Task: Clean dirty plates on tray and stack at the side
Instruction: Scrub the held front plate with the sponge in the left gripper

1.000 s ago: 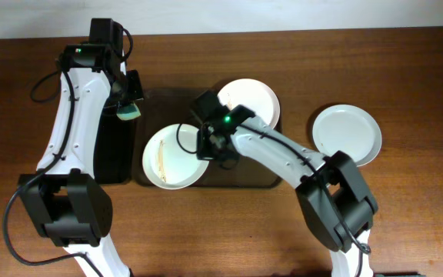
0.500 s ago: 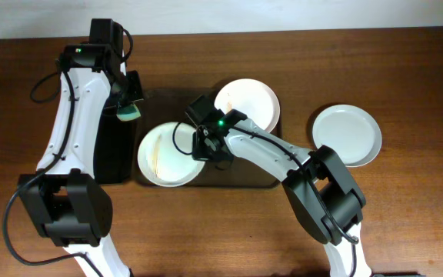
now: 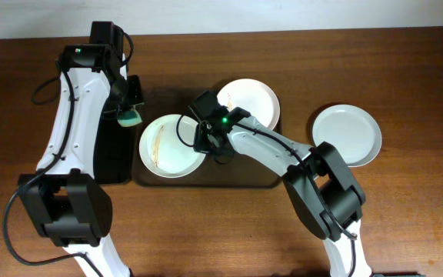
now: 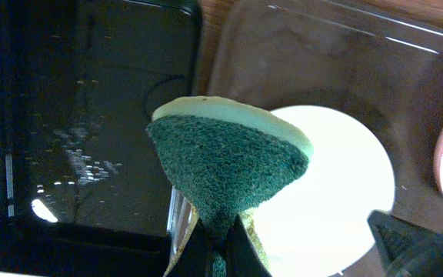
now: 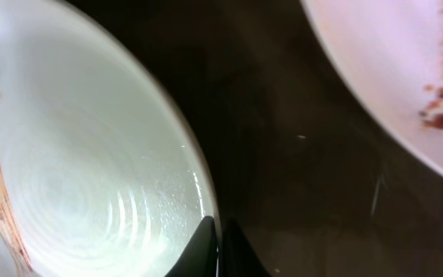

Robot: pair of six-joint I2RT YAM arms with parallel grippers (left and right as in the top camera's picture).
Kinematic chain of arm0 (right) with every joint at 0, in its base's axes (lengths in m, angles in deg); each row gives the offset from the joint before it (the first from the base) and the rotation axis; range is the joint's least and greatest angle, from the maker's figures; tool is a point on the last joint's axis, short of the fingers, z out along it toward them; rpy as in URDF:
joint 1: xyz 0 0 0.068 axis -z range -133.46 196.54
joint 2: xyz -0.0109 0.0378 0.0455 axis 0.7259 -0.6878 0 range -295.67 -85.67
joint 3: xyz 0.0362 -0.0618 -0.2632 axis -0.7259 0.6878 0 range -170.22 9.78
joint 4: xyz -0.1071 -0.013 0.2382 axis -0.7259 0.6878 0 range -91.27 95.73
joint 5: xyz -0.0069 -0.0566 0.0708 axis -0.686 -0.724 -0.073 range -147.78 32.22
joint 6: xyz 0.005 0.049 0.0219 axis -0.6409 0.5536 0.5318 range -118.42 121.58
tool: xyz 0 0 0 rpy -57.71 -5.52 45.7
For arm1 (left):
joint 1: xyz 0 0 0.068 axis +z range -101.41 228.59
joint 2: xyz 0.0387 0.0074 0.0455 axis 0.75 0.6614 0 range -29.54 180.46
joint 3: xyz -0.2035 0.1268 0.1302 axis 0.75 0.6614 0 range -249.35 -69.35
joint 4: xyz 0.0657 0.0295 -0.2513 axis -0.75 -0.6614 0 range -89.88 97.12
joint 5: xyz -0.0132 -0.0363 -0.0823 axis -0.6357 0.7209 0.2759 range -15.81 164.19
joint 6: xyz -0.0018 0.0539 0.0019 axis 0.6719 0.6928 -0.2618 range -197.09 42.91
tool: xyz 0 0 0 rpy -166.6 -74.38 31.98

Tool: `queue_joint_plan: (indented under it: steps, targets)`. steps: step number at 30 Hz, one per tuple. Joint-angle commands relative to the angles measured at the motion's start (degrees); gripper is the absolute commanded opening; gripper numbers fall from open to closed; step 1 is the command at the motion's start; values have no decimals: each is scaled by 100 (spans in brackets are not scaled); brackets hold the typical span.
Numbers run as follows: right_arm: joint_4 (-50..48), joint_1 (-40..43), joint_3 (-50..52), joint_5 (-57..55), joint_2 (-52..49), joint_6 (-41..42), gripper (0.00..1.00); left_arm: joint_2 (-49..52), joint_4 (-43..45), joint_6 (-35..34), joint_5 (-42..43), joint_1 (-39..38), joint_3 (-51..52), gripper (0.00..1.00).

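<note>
The streaked plate (image 3: 168, 146) is sitting at the left end of the tray (image 3: 244, 175), with thin brown lines running down its left half. The right gripper (image 3: 208, 143) is pinching this plate's right rim. In the right wrist view its fingertips (image 5: 206, 242) are pressing together on the rim, with the plate (image 5: 91, 154) spreading away to the left and the dark tray floor (image 5: 283, 154) showing beside it. Whether the plate is resting flat or lifted at that edge, I cannot tell.

A back plate (image 3: 248, 104) is lying at the tray's upper right corner, just beside the right arm. The right wrist view is showing a reddish-brown smear on it (image 5: 394, 69). A side plate (image 3: 347, 135) is resting on the table (image 3: 406, 69), well apart from the tray on the right, and it is looking clean.

The left gripper (image 3: 131, 108) is clamping a sponge (image 3: 130, 115) and hovering over the seam between the tray and a black tray (image 3: 114, 158) on the left. In the left wrist view the sponge (image 4: 229, 165) is showing a green scrubbing face and a pale top. It is hanging near the streaked plate's (image 4: 337, 192) upper left rim, above the glossy black tray (image 4: 75, 115).
</note>
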Motion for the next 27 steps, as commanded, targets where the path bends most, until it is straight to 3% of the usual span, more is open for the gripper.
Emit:
queue_joint_plan:
  steps: [1,6,11,14,22,23,25,27]
  targets:
    - [11,175,48,319,-225,24,4,63,-74,256,435,-7,11,1]
    - [15,258,48,492,-273,15,4,63,-105,994,673,-7,229,0]
    - [9,254,48,527,-273,-22,4,63,1543,1019,721,-37,2076,1]
    - [9,254,48,553,-273,-68,4,63,2439,1895,909,-326,2697,1]
    - [11,254,48,640,-273,-129,4,186,3805,1886,256,-570,3324,1]
    - [11,254,48,640,-273,-129,4,227,3904,1613,-490,-570,3327,1]
    - [11,254,48,640,-273,-129,4,278,4059,1480,-1110,-570,3327,0]
    - [11,254,48,640,-273,-129,4,319,4061,1502,-721,-570,3327,0]
